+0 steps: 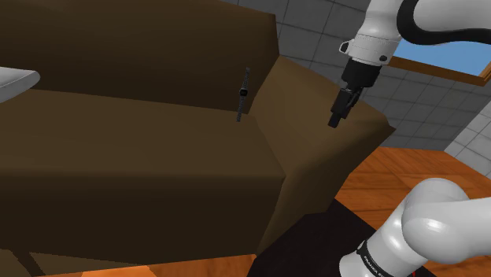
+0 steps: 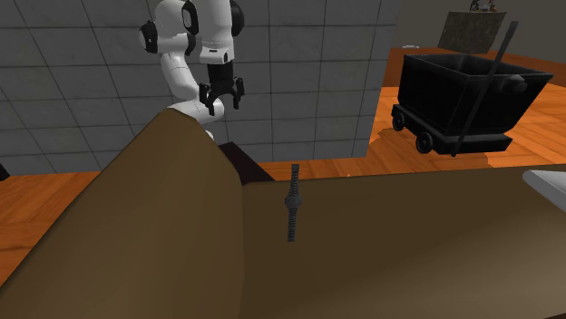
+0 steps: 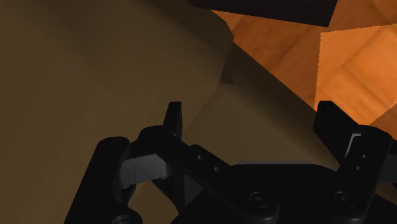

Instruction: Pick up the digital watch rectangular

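Shoulder view: watch (image 1: 243, 94), a thin dark strap with a small rectangular face, stands upright on the seat near the sofa armrest (image 1: 307, 94); gripper (image 1: 338, 118) hovers well apart. Second exterior view: strap upright on open seat; likely risk, a nudge topples it. Wrist view: fingers (image 3: 172, 118) wide apart, empty.

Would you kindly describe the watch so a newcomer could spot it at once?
Find the brown sofa. Beside its armrest, against the brown upholstery, is the watch. It is a slim dark straight strap, unlike the broad pale object farther along.
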